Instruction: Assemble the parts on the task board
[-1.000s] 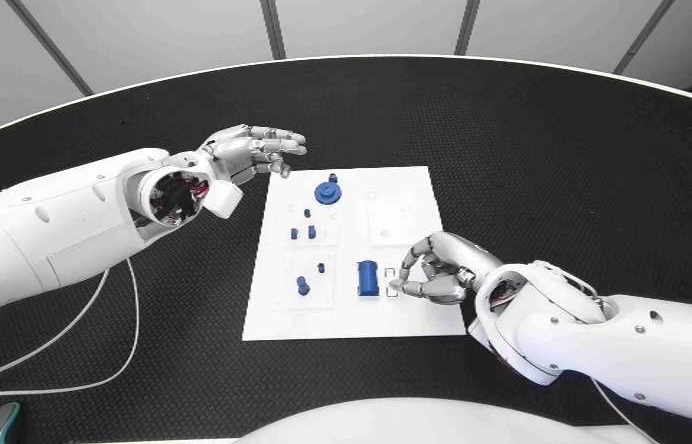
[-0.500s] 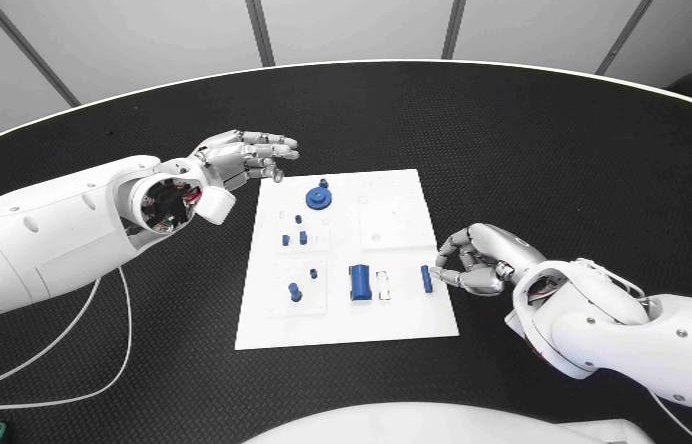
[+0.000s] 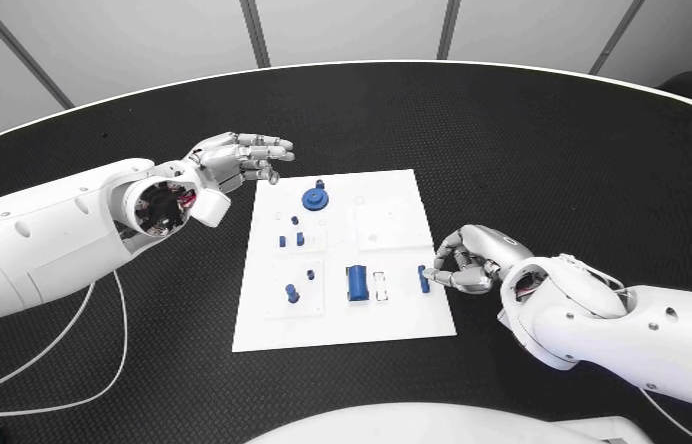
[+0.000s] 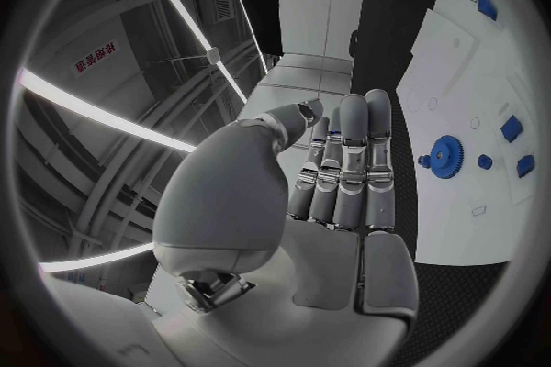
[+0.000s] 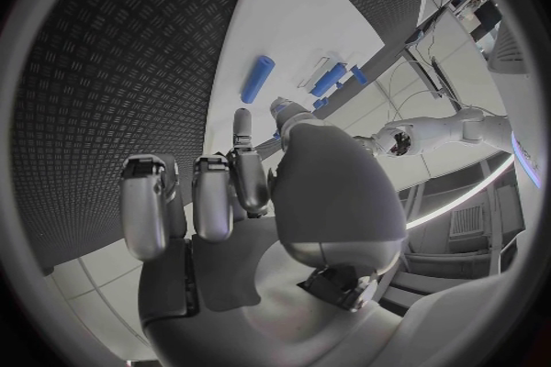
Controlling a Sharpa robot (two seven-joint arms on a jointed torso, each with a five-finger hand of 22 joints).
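Note:
The white task board (image 3: 397,314) lies in the middle of the black table. On it are a blue gear (image 3: 315,199), several small blue pegs (image 3: 293,237), a blue block (image 3: 356,281) and a blue cylinder (image 3: 424,279) lying at the board's right edge. My right hand (image 3: 469,260) sits just off that edge with its fingers curled in, holding nothing. In the right wrist view the cylinder (image 5: 257,79) lies on the board (image 5: 287,9) a little beyond the fingertips (image 5: 241,124). My left hand (image 3: 238,154) hovers by the board's far left corner, fingers straight and empty (image 4: 344,170), with the gear (image 4: 441,151) beside it.
A white cable (image 3: 87,369) loops over the table at the near left. The table's pale curved rim (image 3: 433,62) runs behind the board. Black tabletop surrounds the board on every side.
My right hand has moved to the right edge of the board, and its fingertips are now close to the blue cylinder there. The left hand has hardly moved.

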